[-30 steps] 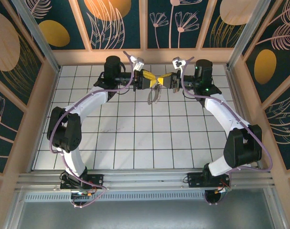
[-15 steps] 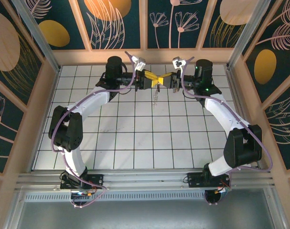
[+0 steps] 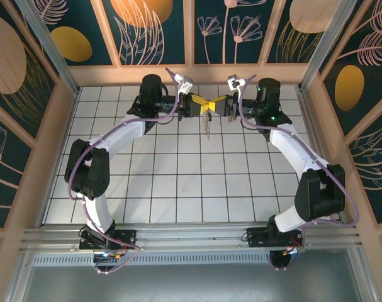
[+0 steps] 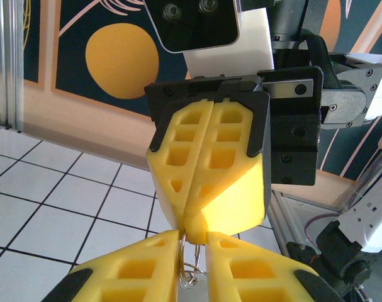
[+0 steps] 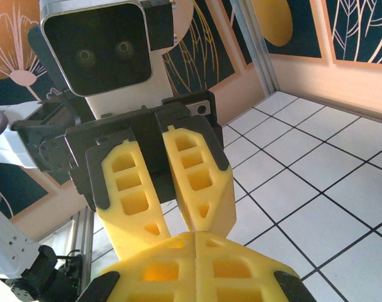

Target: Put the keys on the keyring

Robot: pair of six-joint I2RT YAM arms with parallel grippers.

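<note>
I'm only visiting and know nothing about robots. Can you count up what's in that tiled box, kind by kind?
Robot arms: 2 (left arm, right arm)
Grippers with yellow fingers: 2 (left gripper, right gripper)
Keyring hanging where the two grippers meet: 1
Total: 5

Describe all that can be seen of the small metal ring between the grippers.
The metal ring is a thin, silvery wire loop. It sits in the narrow gap between the yellow fingertips of the left gripper, directly under the shut tips of the right gripper. Whether either pinches it is unclear; its bottom is curled.
</note>
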